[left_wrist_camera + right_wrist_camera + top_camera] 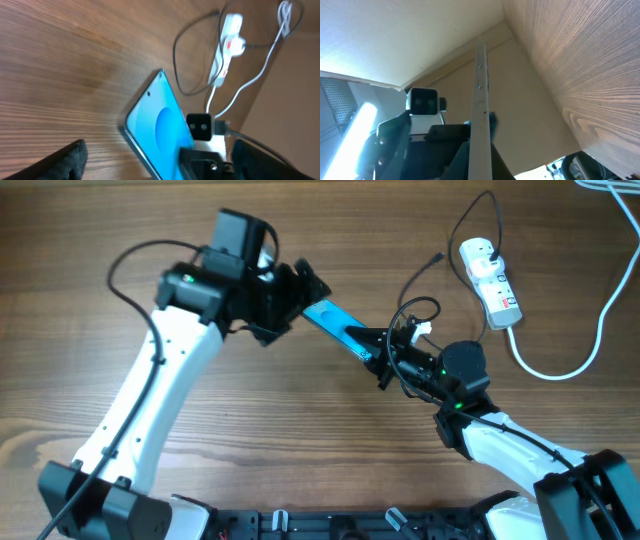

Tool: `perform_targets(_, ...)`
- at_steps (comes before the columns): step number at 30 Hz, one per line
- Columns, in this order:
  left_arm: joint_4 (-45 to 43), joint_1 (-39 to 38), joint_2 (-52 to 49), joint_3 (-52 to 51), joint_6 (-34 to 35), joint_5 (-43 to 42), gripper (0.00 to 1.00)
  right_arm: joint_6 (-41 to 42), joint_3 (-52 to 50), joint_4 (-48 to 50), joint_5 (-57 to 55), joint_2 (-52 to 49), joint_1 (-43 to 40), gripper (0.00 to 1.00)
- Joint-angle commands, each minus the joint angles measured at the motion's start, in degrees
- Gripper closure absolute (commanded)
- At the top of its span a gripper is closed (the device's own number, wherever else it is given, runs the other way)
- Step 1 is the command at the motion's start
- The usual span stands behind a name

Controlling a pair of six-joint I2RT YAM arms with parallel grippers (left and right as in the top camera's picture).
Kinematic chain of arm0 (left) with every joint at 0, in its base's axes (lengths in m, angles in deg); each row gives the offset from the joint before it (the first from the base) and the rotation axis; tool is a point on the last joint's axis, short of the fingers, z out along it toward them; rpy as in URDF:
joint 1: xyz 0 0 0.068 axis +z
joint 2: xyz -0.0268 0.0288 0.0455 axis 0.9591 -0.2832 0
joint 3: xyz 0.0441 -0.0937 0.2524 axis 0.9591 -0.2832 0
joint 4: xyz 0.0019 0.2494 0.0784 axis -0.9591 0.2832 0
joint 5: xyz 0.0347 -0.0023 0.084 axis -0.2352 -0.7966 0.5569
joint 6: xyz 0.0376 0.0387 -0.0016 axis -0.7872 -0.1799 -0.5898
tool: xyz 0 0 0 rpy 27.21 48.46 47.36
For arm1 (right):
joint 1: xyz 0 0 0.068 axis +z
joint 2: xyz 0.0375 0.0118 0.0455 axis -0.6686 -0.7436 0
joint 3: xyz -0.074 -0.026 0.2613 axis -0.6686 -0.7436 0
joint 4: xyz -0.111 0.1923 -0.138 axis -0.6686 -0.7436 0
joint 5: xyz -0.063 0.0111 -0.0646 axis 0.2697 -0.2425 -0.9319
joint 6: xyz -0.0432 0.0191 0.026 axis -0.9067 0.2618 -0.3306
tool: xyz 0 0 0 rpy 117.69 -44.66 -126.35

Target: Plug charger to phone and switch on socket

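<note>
Now I hold the phone, and the charger is not yet plugged into it.
My right claw (383, 358) is clenched on one end of the phone (335, 326), which seems lifted high above the surface (300, 440), blue screen up. My left claw (290, 298) is released, its fingers (70, 157) spread wide near the other end. The charger (478, 252) sits in the power strip (502, 298), and its plug tip (438, 257) lies well apart from the phone. I think the next move belongs to the left claw: take the phone by its other end. The switch comes after.
</note>
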Motion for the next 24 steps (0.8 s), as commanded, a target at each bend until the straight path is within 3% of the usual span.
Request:
perform_targets(1, -5.33, -1.86, 0.72, -4.24, 1.92, -5.38, 0.19, 0.44, 0.7, 0.72, -0.85, 0.11, -0.04, 0.96)
perform_targets(4, -6.23, -2.49, 0.72, -5.03, 3.39, -5.84, 0.2, 0.42, 0.7, 0.76, -2.08, 0.13, -0.04, 0.96)
perform_targets(9, -7.56, -2.78, 0.63, -5.29, 7.61, -5.81, 0.3, 0.44, 0.7, 0.83, -2.67, 0.13, -0.04, 0.96)
perform_targets(15, -14.45, -4.9, 0.61, -10.23, 12.7, -5.88, 0.36, 0.42, 0.7, 0.98, -2.64, 0.13, -0.04, 0.96)
perform_targets(18, -17.0, -5.11, 0.61, -12.5, 15.04, -6.34, 0.47, 0.44, 0.7, 0.96, -2.64, 0.13, -0.02, 0.96)
perform_targets(21, -18.49, -5.25, 0.61, -12.52, 15.96, -6.88, 0.5, 0.44, 0.7, 0.96, -2.64, 0.13, -0.04, 0.96)
perform_targets(24, -19.61, -5.6, 0.61, -12.52, 18.32, -6.82, 0.65, 0.42, 0.7, 0.76, -2.64, 0.13, -0.02, 0.96)
